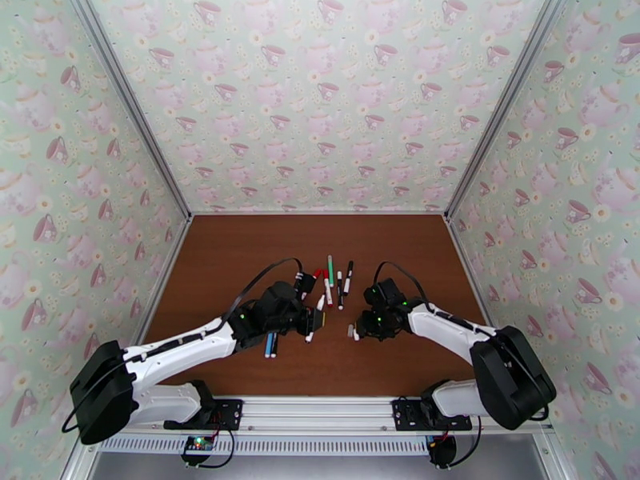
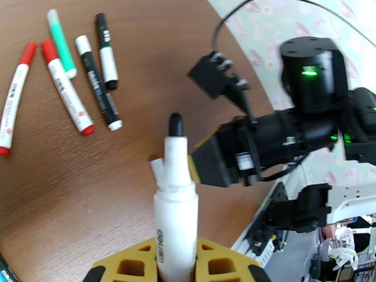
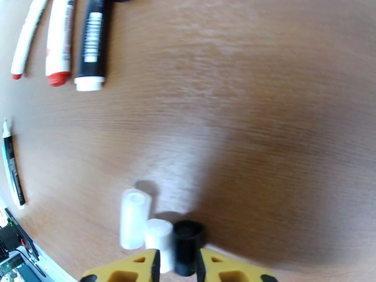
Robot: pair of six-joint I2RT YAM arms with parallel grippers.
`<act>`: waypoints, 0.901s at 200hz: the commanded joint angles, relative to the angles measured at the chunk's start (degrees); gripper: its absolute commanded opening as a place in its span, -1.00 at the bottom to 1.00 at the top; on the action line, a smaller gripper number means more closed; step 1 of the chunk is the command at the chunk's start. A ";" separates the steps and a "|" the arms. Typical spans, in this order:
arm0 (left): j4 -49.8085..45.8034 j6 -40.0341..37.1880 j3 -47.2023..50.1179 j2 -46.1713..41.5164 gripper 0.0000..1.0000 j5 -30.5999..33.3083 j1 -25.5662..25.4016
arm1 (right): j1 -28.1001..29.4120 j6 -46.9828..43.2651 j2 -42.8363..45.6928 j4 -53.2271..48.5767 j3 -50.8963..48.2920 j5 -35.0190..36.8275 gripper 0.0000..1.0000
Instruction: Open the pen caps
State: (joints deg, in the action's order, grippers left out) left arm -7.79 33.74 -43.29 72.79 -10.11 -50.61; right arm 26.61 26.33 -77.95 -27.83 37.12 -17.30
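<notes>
Table (image 1: 240,258): brown wood-grain top, smooth, low sheen, with soft glare patches in the right wrist view. Walls (image 1: 320,98): printed teacup paper, matt. Frame posts (image 1: 132,114) and base rail (image 1: 320,410) at 6 o'clock: brushed silver metal. White arm shells (image 1: 176,350): glossy plastic. Black housings (image 1: 276,310): matt plastic. Left gripper (image 2: 176,264) pads (image 2: 129,262): mustard yellow, matt, with cut-out cells. Right gripper (image 3: 178,266) looks the same. Held marker (image 2: 176,217): white plastic barrel, smooth, slight gloss, scuffed near the neck, with a black felt-like tip. Markers at 10 o'clock (image 2: 66,90): smooth plastic, printed labels. Black cap (image 3: 188,240): glossy plastic. White caps (image 3: 135,217) at 7 o'clock: smooth, slightly translucent plastic.
</notes>
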 commanded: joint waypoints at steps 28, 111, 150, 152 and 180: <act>-4.60 2.28 1.74 -1.66 -0.91 8.84 -0.54 | 0.28 1.53 6.52 -0.77 0.94 1.32 -0.26; -9.96 5.48 0.12 2.95 -0.88 18.20 -2.02 | 0.27 3.60 18.96 3.16 1.46 -2.20 0.83; -12.33 7.28 -1.30 6.21 -0.88 23.60 -3.27 | 0.28 7.19 23.11 5.54 0.72 -2.49 1.00; -12.53 7.30 -1.45 6.46 -0.88 23.85 -3.38 | 0.28 7.34 23.29 5.69 0.70 -2.50 1.00; -16.62 8.09 -3.60 10.39 -0.90 27.33 -4.29 | 0.28 8.48 25.60 6.06 0.10 -1.35 1.00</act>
State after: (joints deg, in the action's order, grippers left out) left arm -20.32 40.29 -43.92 80.55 11.81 -54.08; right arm 26.63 32.62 -54.39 -23.31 37.12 -19.22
